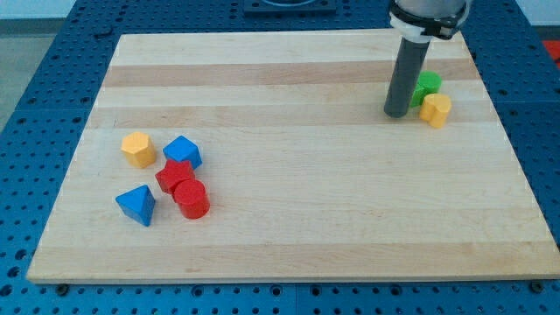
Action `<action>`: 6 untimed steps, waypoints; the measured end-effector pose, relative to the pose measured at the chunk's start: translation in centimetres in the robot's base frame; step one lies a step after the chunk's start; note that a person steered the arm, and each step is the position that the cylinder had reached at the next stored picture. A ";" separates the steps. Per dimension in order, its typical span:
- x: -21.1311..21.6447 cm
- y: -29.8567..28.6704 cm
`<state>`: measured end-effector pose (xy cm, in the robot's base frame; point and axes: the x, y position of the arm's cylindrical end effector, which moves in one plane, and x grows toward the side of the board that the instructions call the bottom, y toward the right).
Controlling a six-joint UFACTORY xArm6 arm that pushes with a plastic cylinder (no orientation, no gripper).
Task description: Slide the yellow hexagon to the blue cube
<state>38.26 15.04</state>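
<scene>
The yellow hexagon (137, 149) lies at the view's left, just left of the blue cube (183, 152), a small gap between them. My tip (396, 114) is far off at the view's upper right, touching or almost touching a green block (428, 86) and just left of a second yellow block (435, 110). The rod stands upright.
A red block (174, 177) and a red cylinder (191, 199) sit just below the blue cube. A blue triangular block (136, 205) lies to their lower left. The wooden board (297, 219) rests on a blue perforated table.
</scene>
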 end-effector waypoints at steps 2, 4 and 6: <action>0.4 -8.1; -2.0 -17.0; -2.0 -29.3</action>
<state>36.25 -14.25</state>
